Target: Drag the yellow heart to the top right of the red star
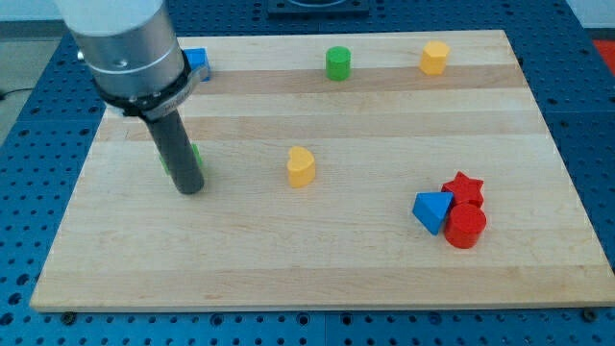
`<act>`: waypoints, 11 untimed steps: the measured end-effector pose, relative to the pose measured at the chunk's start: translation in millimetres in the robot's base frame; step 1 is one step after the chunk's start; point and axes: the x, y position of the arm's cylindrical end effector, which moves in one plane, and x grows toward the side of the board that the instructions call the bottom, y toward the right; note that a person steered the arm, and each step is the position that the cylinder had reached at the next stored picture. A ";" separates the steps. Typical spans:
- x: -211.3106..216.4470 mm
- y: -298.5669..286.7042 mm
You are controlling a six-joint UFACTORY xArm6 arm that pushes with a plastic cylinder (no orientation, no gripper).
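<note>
Jaws you won't find on this arm: it ends in a plain dark rod holding nothing, and my tip (190, 188) rests on the wooden board (317, 279) toward the view's left. Just behind the rod you can see a sliver of a green block (196, 153), mostly hidden, so its shape can't be told. Look to the view's right of my tip and you'll find the yellow heart (301, 166), well apart from it, standing alone near the middle of the board. The red star (464, 186) sits far off toward the view's lower right, touching a red cylinder (465, 227) just below it, with a blue triangle (433, 210) pressed against their left side. Along the view's top edge you have a green cylinder (337, 63) and, further right, a yellow block (434, 58) with flat sides. A blue block (197, 62) peeks out from behind the arm's grey body at the top left.
</note>
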 end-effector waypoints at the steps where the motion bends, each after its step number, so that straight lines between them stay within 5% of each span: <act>1: -23.4 -0.6; 3: 5.9 36.4; 6: -6.4 204.5; 8: -17.0 134.9; 11: -39.7 230.2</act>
